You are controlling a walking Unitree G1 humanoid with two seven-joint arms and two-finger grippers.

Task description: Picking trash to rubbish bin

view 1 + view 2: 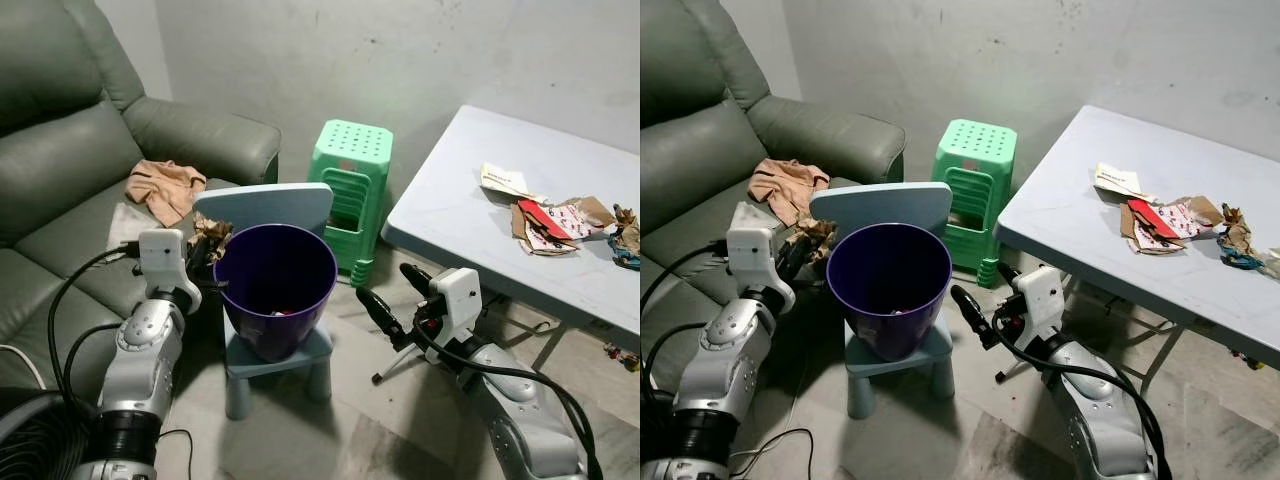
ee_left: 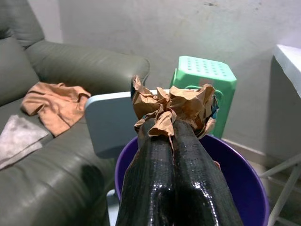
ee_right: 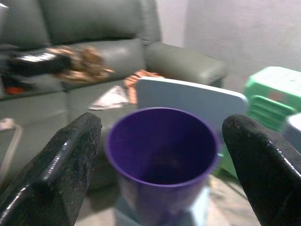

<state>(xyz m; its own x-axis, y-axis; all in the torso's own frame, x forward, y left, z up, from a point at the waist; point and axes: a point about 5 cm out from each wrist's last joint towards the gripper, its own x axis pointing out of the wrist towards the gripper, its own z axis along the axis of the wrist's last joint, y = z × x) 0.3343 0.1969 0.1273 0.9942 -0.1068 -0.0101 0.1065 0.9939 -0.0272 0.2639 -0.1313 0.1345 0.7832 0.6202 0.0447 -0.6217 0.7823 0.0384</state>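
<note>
Here, in the left eye view, the left gripper (image 1: 203,252) is clenching a wad of brown paper (image 1: 211,236) just beside the rim of the purple bin (image 1: 275,290), which is standing on a small blue chair (image 1: 262,208). The wad is sitting beside the rim, not above the opening, so the arm should be carrying it inward over the middle before letting go.

In the right eye view, the right gripper (image 1: 975,313) is hanging empty with its fingers spread, near the bin's other side; more trash (image 1: 1165,224) is lying on the table (image 1: 1080,215) toward its far right edge.

In the left wrist view, the paper (image 2: 171,106) is bulging past the fingertips (image 2: 162,141), with the bin (image 2: 244,183) just below and ahead, so releasing slightly further forward looks safer.

In the right wrist view, the spread fingers (image 3: 56,169) are framing the bin (image 3: 162,155); keeping that arm off the rim would be avoiding a knock.
</note>
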